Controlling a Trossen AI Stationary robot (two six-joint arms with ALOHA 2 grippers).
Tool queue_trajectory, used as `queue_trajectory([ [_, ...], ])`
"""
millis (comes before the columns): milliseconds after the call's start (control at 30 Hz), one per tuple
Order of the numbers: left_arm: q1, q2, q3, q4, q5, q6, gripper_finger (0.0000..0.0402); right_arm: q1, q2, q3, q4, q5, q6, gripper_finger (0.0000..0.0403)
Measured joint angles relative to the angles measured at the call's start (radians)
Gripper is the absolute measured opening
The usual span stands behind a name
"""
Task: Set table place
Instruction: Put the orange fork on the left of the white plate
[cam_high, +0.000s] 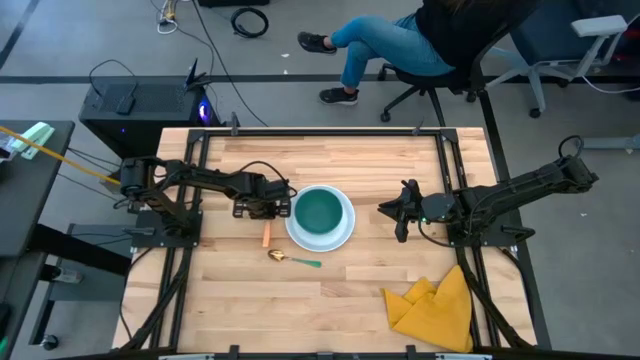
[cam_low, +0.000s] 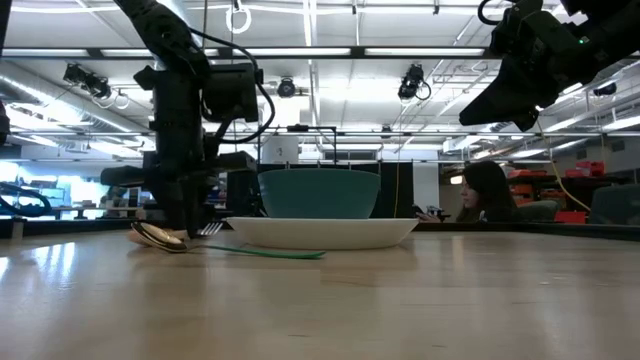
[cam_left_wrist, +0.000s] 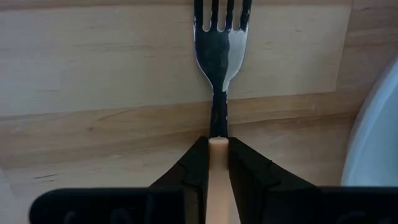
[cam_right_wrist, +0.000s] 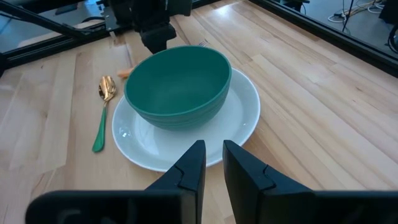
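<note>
The teal bowl stands in the round white plate at the table's middle; both also show in the right wrist view, the bowl and the plate. The gold spoon with a teal handle lies on the wood near the plate's left front. My left gripper points down just left of the plate, shut on the orange-handled silver fork. My right gripper hangs raised to the right of the plate, empty, its fingers nearly together. My left gripper pinches the fork's orange handle between its two fingers, at the end next to the metal neck. The fingers come from above, pointing down, and lie across the fork. The fork lies level, tines toward the far edge, at or just above the wood; I cannot tell which.
A crumpled yellow cloth lies at the near right of the table. Bare planks lie beyond the plate. A person sits on a chair past the table's far edge.
</note>
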Motion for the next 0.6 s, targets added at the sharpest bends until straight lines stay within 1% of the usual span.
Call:
queue_trajectory([
  [133, 0.000, 0.000, 0.000, 0.001, 0.000, 0.004, 0.0068, 0.000, 0.000, 0.000, 0.000, 0.000, 0.000, 0.0064],
  [400, 0.000, 0.000, -0.001, 0.000, 0.000, 0.005, 0.0064, 0.000, 0.000, 0.000, 0.000, 0.000, 0.000, 0.0064],
  [600, 0.000, 0.000, -0.001, 0.002, 0.000, 0.006, 0.0082, 0.000, 0.000, 0.000, 0.000, 0.000, 0.000, 0.0064],
])
